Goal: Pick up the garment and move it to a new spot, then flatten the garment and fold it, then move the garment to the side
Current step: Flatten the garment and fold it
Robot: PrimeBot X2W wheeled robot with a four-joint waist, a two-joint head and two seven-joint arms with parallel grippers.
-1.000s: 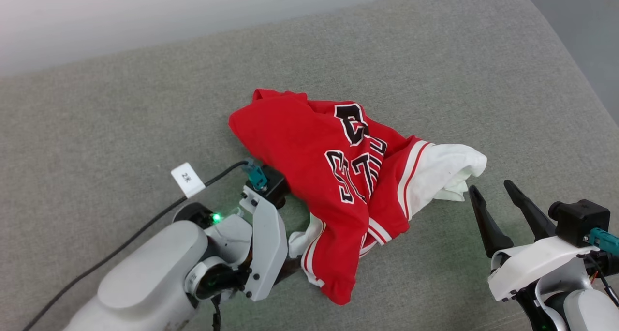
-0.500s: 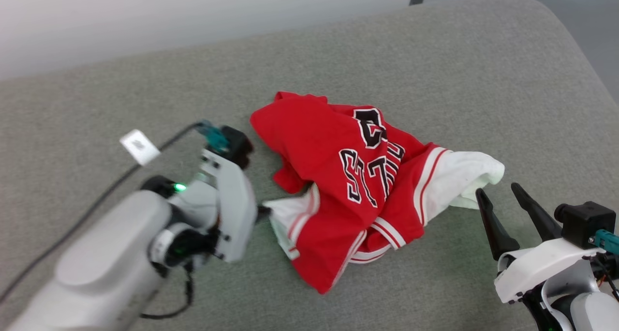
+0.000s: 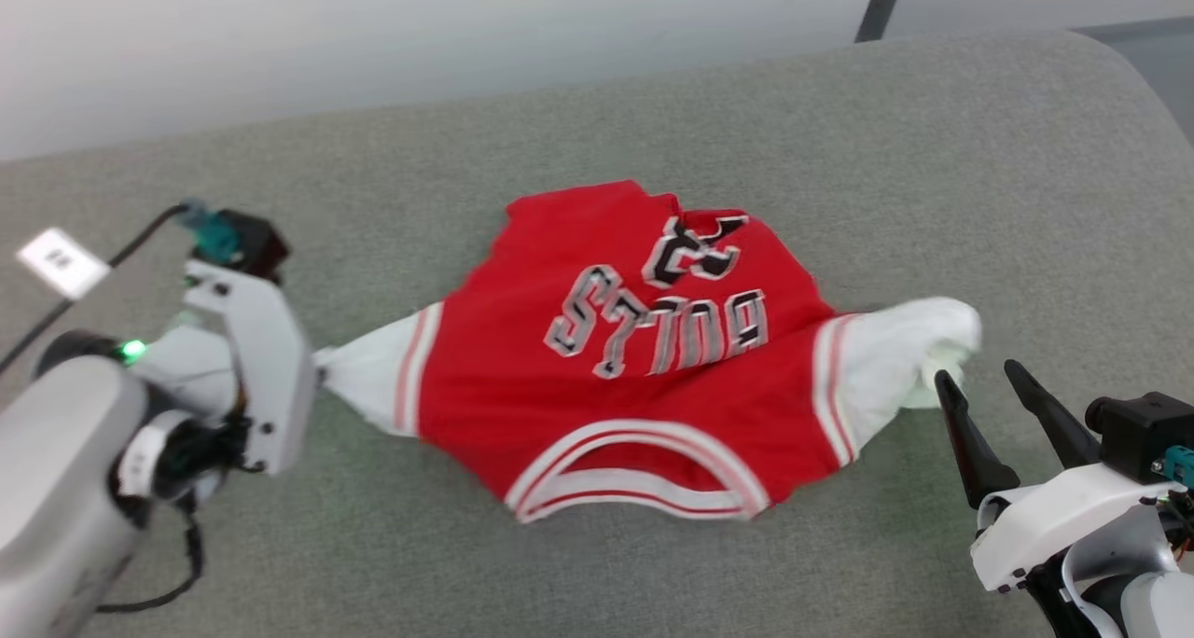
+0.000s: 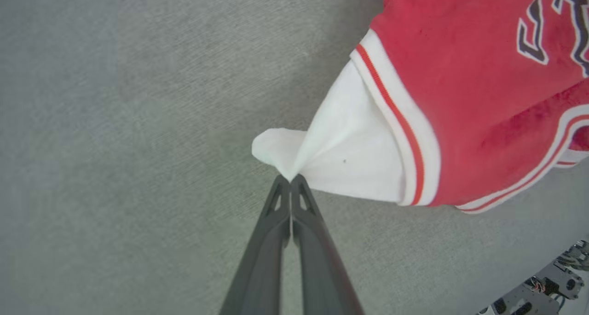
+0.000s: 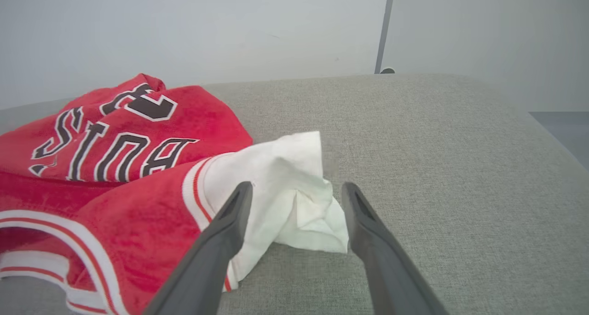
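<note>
On grey cushion (image 3: 839,153), clear of the pale wall (image 3: 373,41), the garment (image 3: 634,405) lies spread.
Left gripper (image 4: 291,179) pinches its sleeve (image 4: 349,163); right gripper (image 3: 978,375) gapes.

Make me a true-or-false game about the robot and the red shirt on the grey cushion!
1. The left hand pinches a white sleeve of the jersey. True.
2. The right hand is shut on the other sleeve. False: its fingers stand apart, and that sleeve lies loose by them.
3. The jersey's body is blue. False: it is red.
4. The jersey lies on a grey cushion. True.
</note>
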